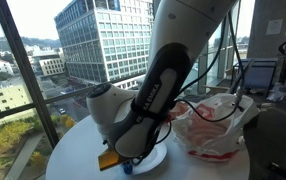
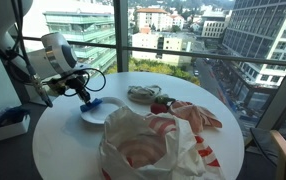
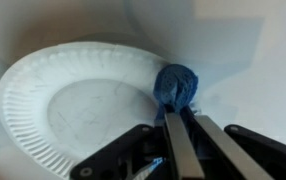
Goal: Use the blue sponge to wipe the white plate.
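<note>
text: "EMIKA" on the robot arm | labels: none | brands: Franka Emika | numbers: none | signs: none

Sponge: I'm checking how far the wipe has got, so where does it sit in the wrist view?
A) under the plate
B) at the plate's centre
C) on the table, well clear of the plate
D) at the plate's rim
D: the sponge overlaps the ribbed edge of the plate, pinched at the tip of the gripper, with the plate's centre bare.
</note>
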Robot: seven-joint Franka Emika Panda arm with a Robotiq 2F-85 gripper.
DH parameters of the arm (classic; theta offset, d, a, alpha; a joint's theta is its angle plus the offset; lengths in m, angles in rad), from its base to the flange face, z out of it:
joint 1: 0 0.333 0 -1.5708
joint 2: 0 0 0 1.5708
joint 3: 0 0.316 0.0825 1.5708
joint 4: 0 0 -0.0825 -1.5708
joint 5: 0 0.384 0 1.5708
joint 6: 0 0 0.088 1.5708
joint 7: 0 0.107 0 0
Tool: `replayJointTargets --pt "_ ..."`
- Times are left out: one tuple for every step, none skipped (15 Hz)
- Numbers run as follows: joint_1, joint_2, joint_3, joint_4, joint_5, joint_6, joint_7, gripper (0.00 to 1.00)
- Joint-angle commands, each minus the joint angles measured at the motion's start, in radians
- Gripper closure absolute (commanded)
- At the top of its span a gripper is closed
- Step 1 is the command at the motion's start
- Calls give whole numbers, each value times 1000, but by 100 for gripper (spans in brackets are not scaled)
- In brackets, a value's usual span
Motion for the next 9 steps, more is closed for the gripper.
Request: replayJointTargets --pt "-4 34 -30 9 -12 23 6 96" --pt "-9 28 -43 -3 -16 25 11 96" --pt "-13 23 -64 -17 -23 28 21 95" --pt "-21 20 -86 -34 -25 32 31 95" --pt "-29 19 -103 -43 -24 39 38 96" --pt "-37 15 -123 -56 -24 42 51 96" --pt "-44 12 -144 -68 -30 45 64 96" --pt "-54 8 -159 -80 -31 43 73 96" --pt "-63 4 -172 -92 -34 42 81 96"
